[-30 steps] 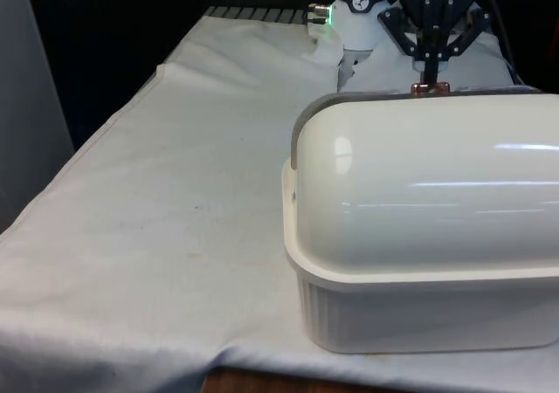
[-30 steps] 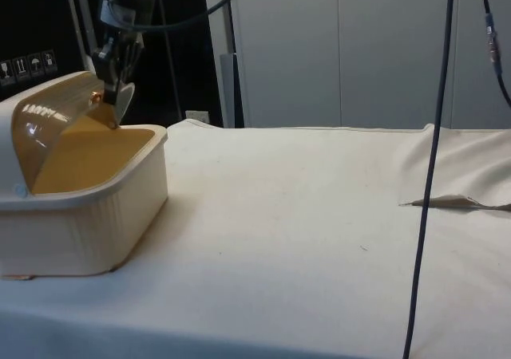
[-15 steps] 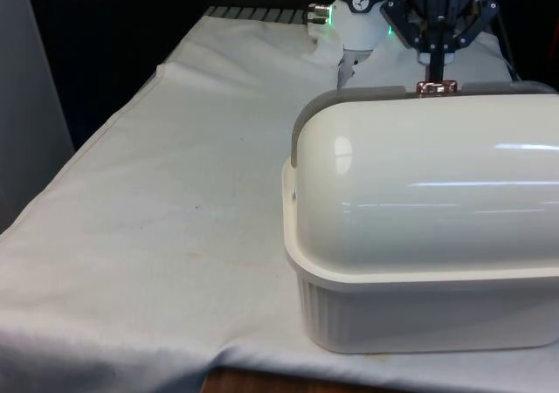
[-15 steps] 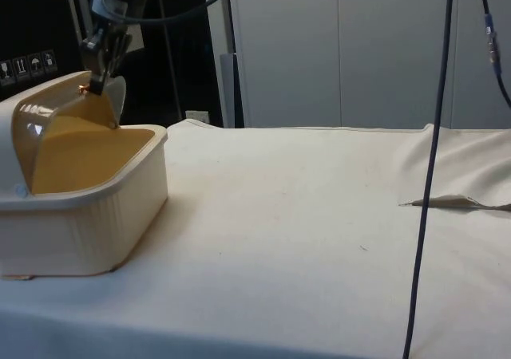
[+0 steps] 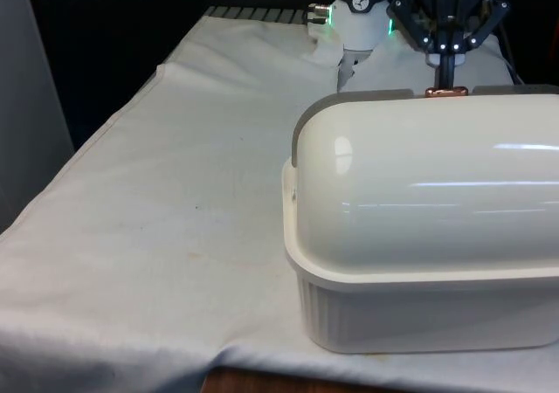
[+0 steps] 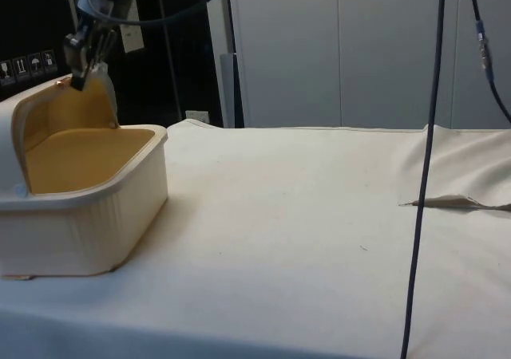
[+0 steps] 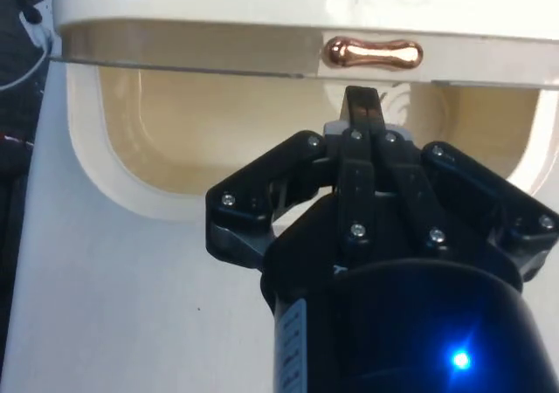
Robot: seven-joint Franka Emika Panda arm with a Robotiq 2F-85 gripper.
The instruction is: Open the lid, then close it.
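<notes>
A white cloth (image 5: 157, 210) covers the table; black curtains hang behind in the front view, pale cabinet doors in the side view. One cream bread box (image 5: 419, 306) sits at 4 o'clock in the front view and 9 o'clock in the side view. It has one roll lid (image 6: 68, 108) and one copper knob (image 7: 373, 53). The one gripper (image 5: 445, 70), fingers pinched together, stands just over the knob. Since a second ago, the lid has rolled further open and the gripper has risen.
</notes>
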